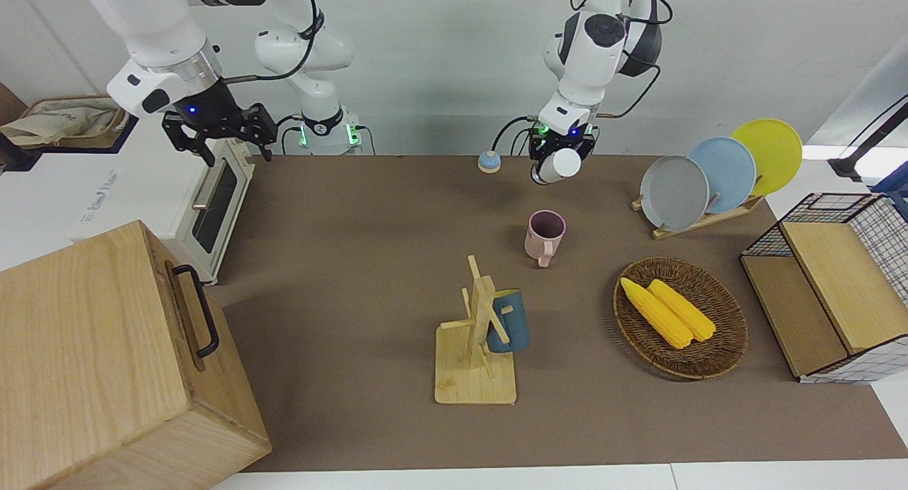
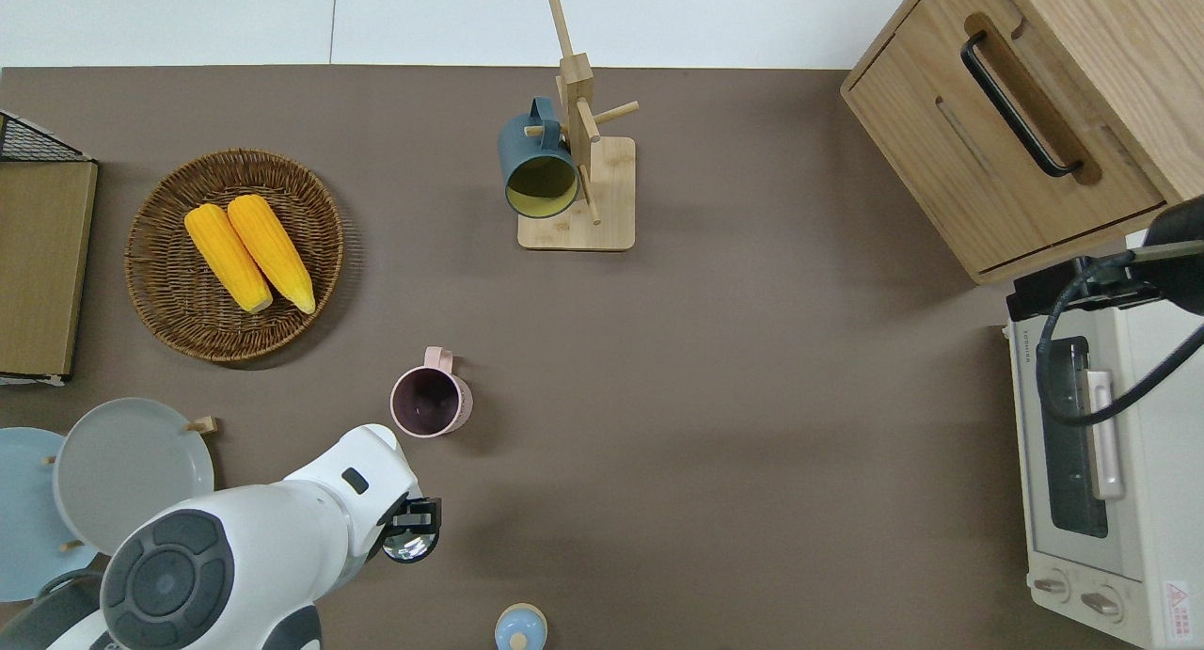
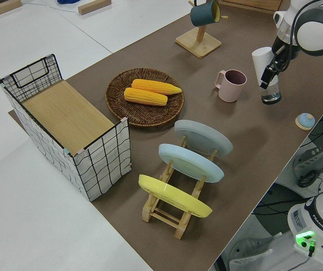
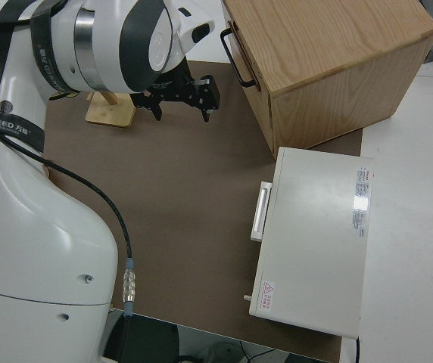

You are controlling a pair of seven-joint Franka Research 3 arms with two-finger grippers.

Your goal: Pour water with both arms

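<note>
My left gripper (image 1: 557, 157) is shut on a white cylindrical container (image 1: 564, 164) with a clear glass end (image 3: 271, 96). It holds the container in the air, tilted, over bare brown cloth between the pink mug and the robots' edge of the table. The left gripper (image 2: 411, 528) (image 3: 270, 68) grips it from the side. The pink mug (image 1: 545, 235) (image 2: 431, 402) (image 3: 231, 84) stands upright and looks empty. My right gripper (image 1: 220, 132) (image 4: 180, 97) hangs open and empty at the right arm's end of the table.
The surroundings hold a white toaster oven (image 1: 213, 199), a wooden box (image 1: 106, 362) with a black handle, a mug tree (image 1: 477, 334) carrying a blue mug (image 1: 509, 321), a wicker basket (image 1: 716, 355) with two corn cobs, a plate rack (image 1: 716, 171), a wire crate (image 1: 837, 284) and a small blue round object (image 1: 489, 162).
</note>
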